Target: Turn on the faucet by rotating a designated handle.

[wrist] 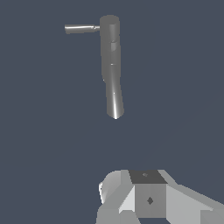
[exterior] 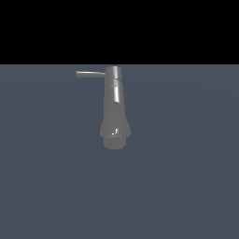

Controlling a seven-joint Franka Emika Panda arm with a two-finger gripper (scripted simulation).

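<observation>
The faucet (exterior: 114, 108) stands alone, its handle (exterior: 90, 73) jutting toward the exterior view's left. The gripper (wrist: 144, 199) sits well apart from it; whether it's open, I can't tell.

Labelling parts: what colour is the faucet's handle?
Grey metal, like the faucet; the handle shows best in the exterior view.

**Colours in the scene**

You see the faucet (exterior: 114, 109) in glossy mid-grey metal, with a bright white highlight streak down its column and a small glint near the flared base. Its handle (exterior: 90, 73) is a lighter grey with a darker underside. The floor (exterior: 186, 186) is plain slate blue, unpatterned; above it lies flat black. The gripper (wrist: 144, 199) body shows white and pale grey, with a dark grey panel.
</observation>
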